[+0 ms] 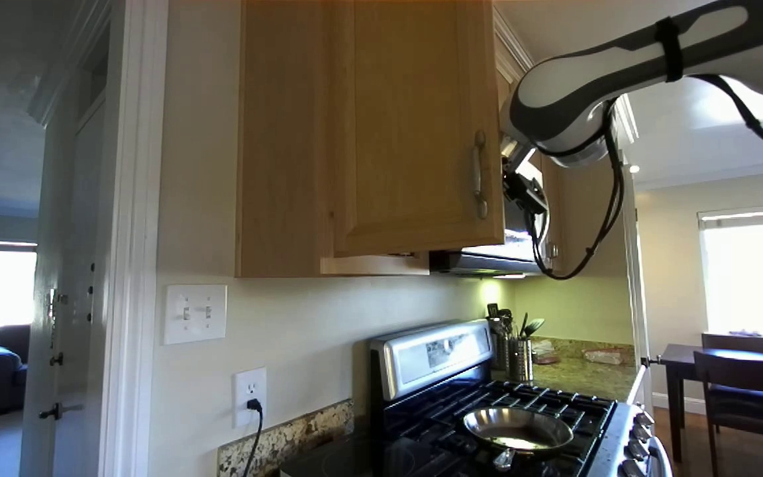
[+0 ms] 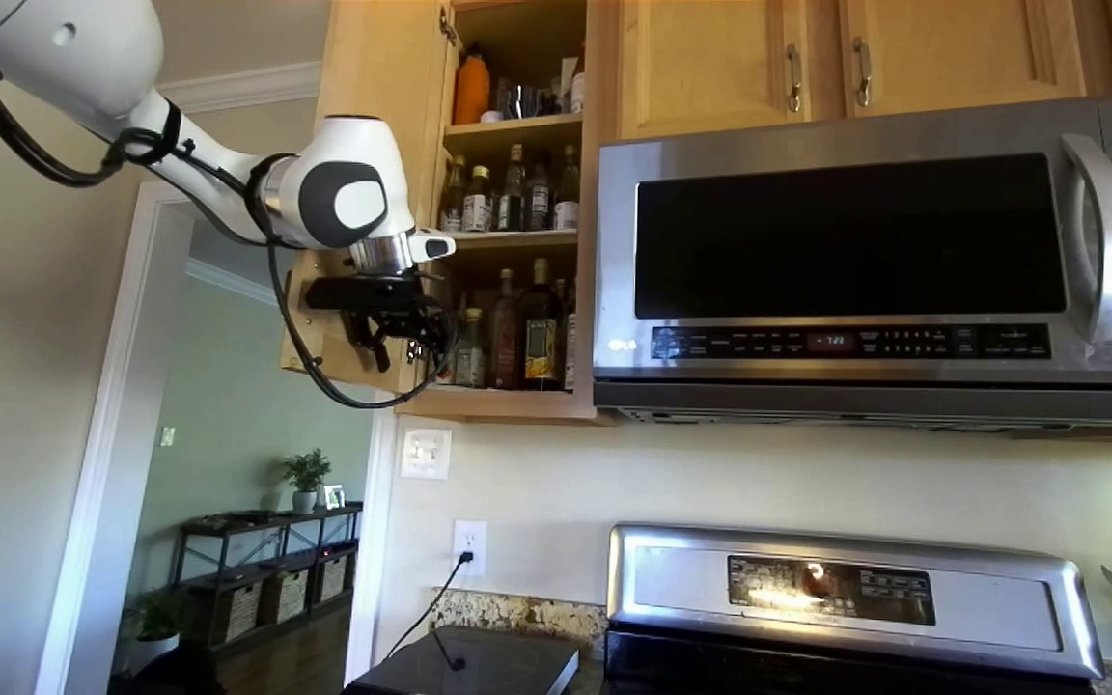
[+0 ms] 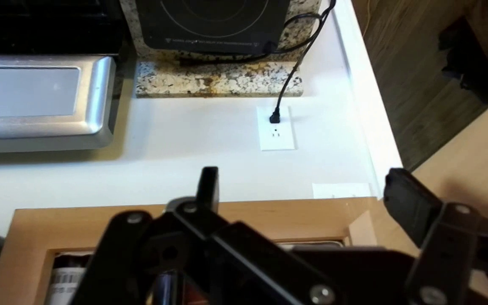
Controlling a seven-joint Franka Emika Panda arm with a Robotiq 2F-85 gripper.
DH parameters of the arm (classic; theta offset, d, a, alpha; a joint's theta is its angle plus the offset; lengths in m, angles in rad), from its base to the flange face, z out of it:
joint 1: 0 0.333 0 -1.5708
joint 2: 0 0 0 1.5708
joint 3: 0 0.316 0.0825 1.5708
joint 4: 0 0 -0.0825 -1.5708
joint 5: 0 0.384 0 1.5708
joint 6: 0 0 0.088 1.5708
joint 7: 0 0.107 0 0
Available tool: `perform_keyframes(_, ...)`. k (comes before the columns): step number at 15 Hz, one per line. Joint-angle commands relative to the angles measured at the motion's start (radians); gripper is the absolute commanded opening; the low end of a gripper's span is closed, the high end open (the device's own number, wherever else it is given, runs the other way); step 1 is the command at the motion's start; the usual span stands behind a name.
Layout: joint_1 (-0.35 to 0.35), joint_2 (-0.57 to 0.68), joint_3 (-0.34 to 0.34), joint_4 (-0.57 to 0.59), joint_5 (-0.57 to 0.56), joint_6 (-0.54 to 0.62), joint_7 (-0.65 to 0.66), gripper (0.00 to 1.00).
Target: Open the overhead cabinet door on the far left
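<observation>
Wrist view: the gripper (image 3: 309, 195) was released, its two fingers (image 3: 411, 207) set wide apart across the lower centre and right of the frame. The overhead cabinet door (image 3: 477, 156) showed at the right edge, near one finger; whether the two touched could not be told. Right of centre, a black cord (image 3: 286, 82) was plugged into a white outlet (image 3: 276, 140).

In an exterior view, the door stood open at upper left of centre, its inner face partly covered by the arm (image 2: 348, 198). Just to its right, the cabinet (image 2: 600, 193) held rows of bottles (image 2: 512, 198), and a steel microwave (image 2: 850, 236) filled the upper right.

In an exterior view, the door's outer face, with its metal handle (image 1: 477, 173), took the upper centre and hid part of the gripper. At lower right, a frying pan (image 1: 517, 427) sat on the stove (image 1: 421, 361).
</observation>
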Motion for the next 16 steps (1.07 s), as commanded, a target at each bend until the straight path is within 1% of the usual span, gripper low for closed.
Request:
perform_keyframes(1, 0.056, -0.031, 0.002, -0.027, 0.071, -0.062, -0.057, 1.0)
perform_keyframes(4, 0.068, -0.032, 0.015, -0.024, 0.08, -0.106, -0.071, 1.0)
perform_keyframes(8, -0.008, -0.059, 0.047, -0.058, -0.033, -0.101, 0.034, 1.0)
perform_keyframes(10, -0.046, -0.067, 0.055, -0.072, -0.094, -0.145, 0.097, 1.0)
perform_keyframes(12, -0.081, -0.067, 0.059, -0.084, -0.154, -0.213, 0.143, 1.0)
perform_keyframes(14, -0.107, -0.062, 0.06, -0.089, -0.19, -0.278, 0.186, 1.0)
perform_keyframes(16, -0.123, -0.054, 0.057, -0.084, -0.203, -0.35, 0.223, 1.0)
